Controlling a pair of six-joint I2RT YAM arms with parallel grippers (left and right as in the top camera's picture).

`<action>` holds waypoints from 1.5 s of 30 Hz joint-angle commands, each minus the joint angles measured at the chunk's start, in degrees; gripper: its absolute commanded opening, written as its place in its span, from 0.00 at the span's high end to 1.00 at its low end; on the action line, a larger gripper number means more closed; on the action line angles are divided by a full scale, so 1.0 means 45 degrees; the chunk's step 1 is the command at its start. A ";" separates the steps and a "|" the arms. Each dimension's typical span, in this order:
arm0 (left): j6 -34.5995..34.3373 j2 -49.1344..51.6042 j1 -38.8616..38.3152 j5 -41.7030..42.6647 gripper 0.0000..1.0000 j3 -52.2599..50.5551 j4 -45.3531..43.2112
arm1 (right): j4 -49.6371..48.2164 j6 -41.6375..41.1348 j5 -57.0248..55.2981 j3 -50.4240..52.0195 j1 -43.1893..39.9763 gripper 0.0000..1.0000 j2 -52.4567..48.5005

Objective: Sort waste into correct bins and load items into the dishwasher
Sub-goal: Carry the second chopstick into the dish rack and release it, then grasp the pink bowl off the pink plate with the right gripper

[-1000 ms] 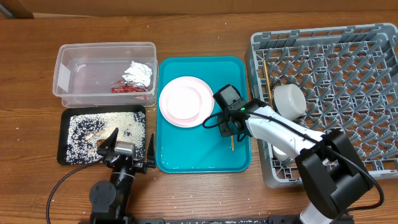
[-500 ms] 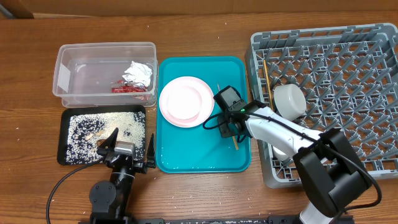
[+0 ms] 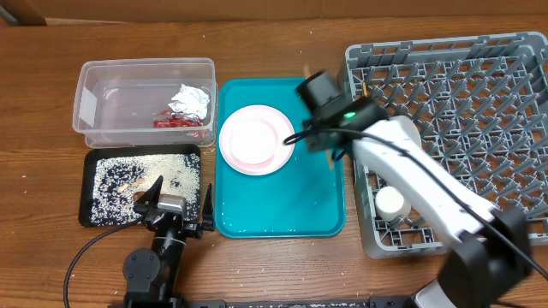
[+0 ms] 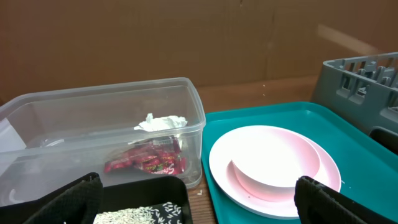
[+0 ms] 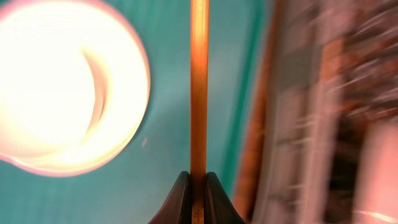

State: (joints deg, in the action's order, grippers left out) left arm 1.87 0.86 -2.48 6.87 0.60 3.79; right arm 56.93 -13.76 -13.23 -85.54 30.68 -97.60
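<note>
The brown wooden counter (image 3: 274, 51) carries a clear plastic tub (image 3: 144, 62) at the back left, a black tray (image 3: 84, 192) just in front of it, a teal tray (image 3: 274, 205) in the middle, and a grey dish rack (image 3: 445, 44) close beside that on the right.

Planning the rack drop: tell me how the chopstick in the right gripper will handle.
Probably stiff and light: the chopstick runs thin and straight out of the right gripper. Pinched only by narrow fingertips, it may pivot or slip.
</note>
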 commanded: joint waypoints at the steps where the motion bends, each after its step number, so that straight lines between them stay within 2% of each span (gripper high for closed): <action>1: -0.0083 -0.0136 0.0039 0.0049 0.00 -0.0073 -0.0010 | 0.0146 0.0816 -0.0908 -0.0185 -0.1078 0.96 0.0311; 5: -0.0083 -0.0136 0.0039 0.0049 0.00 -0.0073 -0.0010 | -0.0034 0.1263 -0.0860 0.0107 -0.2346 0.96 0.0039; 7: -0.0083 -0.0136 0.0039 0.0044 0.00 -0.0073 -0.0010 | -0.0112 0.2084 -0.0233 0.0170 -0.2880 0.96 -0.0243; 9: -0.0083 -0.0131 0.0039 0.0044 0.00 -0.0073 -0.0010 | -0.0053 0.2953 0.0967 0.0199 -0.3225 0.96 -0.0559; 12: -0.0083 -0.0131 0.0039 0.0044 0.00 -0.0073 -0.0010 | 0.0097 0.3123 0.1044 0.0199 -0.3332 0.92 -0.0928; 13: -0.0083 -0.0136 0.0039 0.0044 0.00 -0.0073 -0.0010 | 0.0102 0.3113 0.1064 0.0199 -0.3332 0.88 -0.0937; 16: -0.0083 -0.0136 0.0039 0.0044 0.00 -0.0073 -0.0010 | 0.0107 0.3113 0.1248 0.0121 -0.3007 0.62 -0.0782; 18: -0.0083 -0.0136 0.0039 0.0049 0.00 -0.0073 -0.0010 | 0.0078 0.3060 0.1297 0.0058 -0.2497 0.53 -0.0476; 23: -0.0083 -0.0136 0.0039 0.0049 0.00 -0.0073 -0.0005 | -0.0466 0.1695 0.1919 0.0058 -0.0918 0.44 0.0024; 26: -0.0083 -0.0136 0.0039 0.0044 0.00 -0.0073 -0.0010 | -0.1399 -0.0039 0.3225 0.0102 0.0126 0.43 -0.0262; 29: -0.0083 -0.0136 0.0039 0.0044 0.00 -0.0073 -0.0010 | -0.2297 -0.1700 0.3473 0.0102 0.0695 0.40 -0.0821; 36: -0.0083 -0.0136 0.0039 0.0049 0.00 -0.0073 -0.0010 | -0.3891 -0.3128 0.3483 0.0102 0.1190 0.40 -0.2987; 38: -0.0083 -0.0131 0.0039 0.0049 0.00 -0.0073 -0.0010 | -0.4172 -0.4095 0.3521 0.0102 0.1093 0.42 -0.4090; 39: -0.0083 -0.0136 0.0039 0.0044 0.00 -0.0073 -0.0010 | -0.4206 -0.4148 0.3589 0.0102 0.1073 0.49 -0.4284; 40: -0.0083 -0.0136 0.0039 0.0044 0.00 -0.0073 -0.0010 | -0.4206 -0.4197 0.3852 0.0102 0.1073 0.63 -0.4493; 41: -0.0083 -0.0136 0.0039 0.0044 0.00 -0.0073 -0.0010 | -0.4172 -0.4197 0.3939 0.0102 0.1073 0.69 -0.4507; 42: -0.0083 -0.0136 0.0039 0.0044 0.00 -0.0073 -0.0010 | -0.4158 -0.4187 0.3881 0.0092 0.1073 0.81 -0.4498; 45: -0.0083 -0.0136 0.0039 0.0044 0.00 -0.0073 -0.0010 | -0.4070 -0.4192 0.3711 0.0063 0.0976 0.93 -0.3842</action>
State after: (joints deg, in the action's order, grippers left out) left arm 1.87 0.86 -2.48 6.87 0.60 3.81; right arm 38.63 -31.22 3.62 -84.73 35.70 -118.26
